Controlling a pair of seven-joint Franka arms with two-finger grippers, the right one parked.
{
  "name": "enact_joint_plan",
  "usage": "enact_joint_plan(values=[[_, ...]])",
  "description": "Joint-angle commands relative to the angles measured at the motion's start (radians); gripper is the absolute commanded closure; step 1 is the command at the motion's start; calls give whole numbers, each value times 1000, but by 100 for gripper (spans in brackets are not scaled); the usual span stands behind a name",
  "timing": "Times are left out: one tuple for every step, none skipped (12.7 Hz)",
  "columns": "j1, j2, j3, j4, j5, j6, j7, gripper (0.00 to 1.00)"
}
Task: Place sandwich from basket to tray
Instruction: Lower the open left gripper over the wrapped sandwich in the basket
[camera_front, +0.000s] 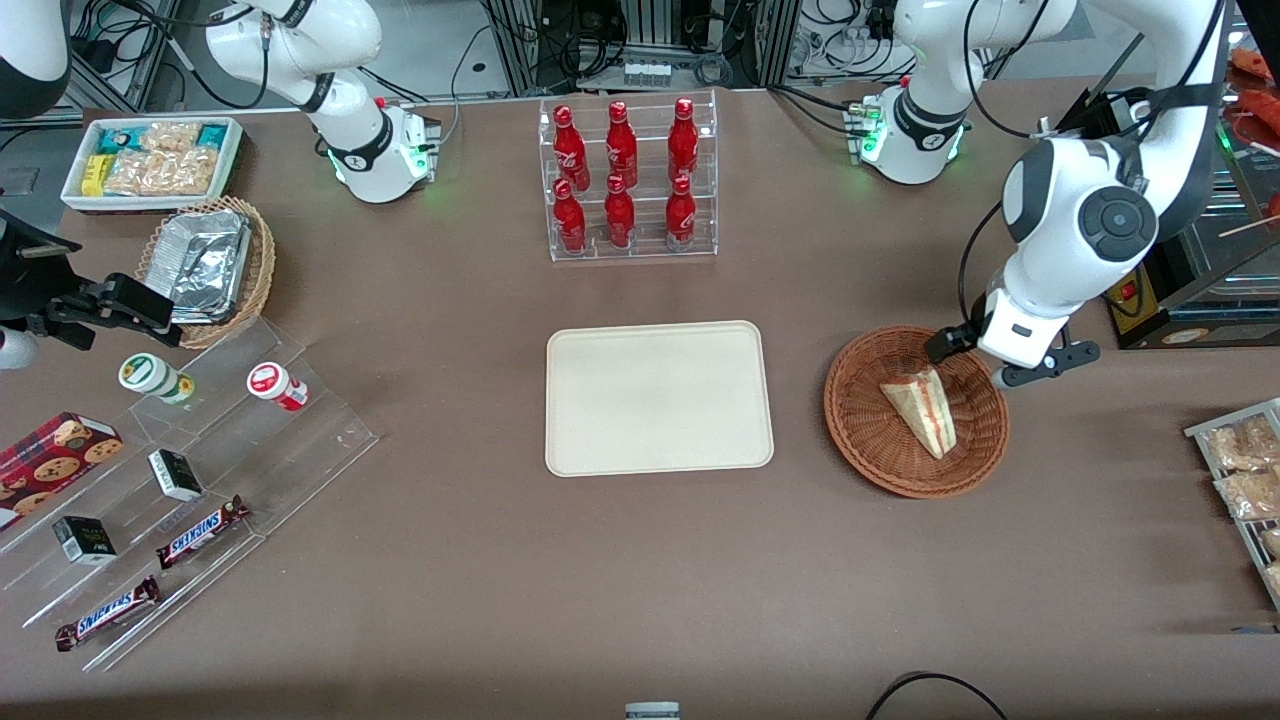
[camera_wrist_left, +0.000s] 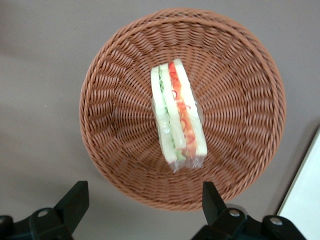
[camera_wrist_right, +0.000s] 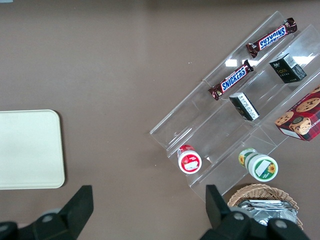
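Note:
The sandwich (camera_front: 925, 408), a wrapped white-bread wedge with red and green filling, lies in the round reddish-brown wicker basket (camera_front: 868, 432). In the left wrist view the sandwich (camera_wrist_left: 177, 117) shows its cut edge, in the middle of the basket (camera_wrist_left: 235, 100). The left arm's gripper (camera_front: 995, 360) hovers over the basket's rim, a little farther from the front camera than the sandwich. It is open and empty (camera_wrist_left: 142, 200). The cream tray (camera_front: 658, 397) lies bare beside the basket, toward the parked arm's end; its edge shows in the left wrist view (camera_wrist_left: 305, 200).
A clear rack of red bottles (camera_front: 628, 180) stands farther from the front camera than the tray. A tan basket of foil containers (camera_front: 205, 262), a white snack bin (camera_front: 150, 160) and an acrylic stepped display (camera_front: 180, 480) lie toward the parked arm's end. Snack packets (camera_front: 1245, 470) lie at the working arm's end.

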Motion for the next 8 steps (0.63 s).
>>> enact_joint_plan(values=[[-12, 49, 0, 1, 12, 68, -182, 0], [-18, 63, 0, 3, 12, 80, -207, 0], [-20, 77, 0, 7, 10, 82, -226, 0], [-21, 94, 0, 21, 10, 84, -274, 0], [-27, 117, -2, 41, 10, 84, -343, 0], [-55, 135, 0, 53, 10, 84, -379, 0], [-61, 144, 1, 59, 10, 84, -384, 0], [-61, 146, 1, 59, 12, 85, -382, 0]])
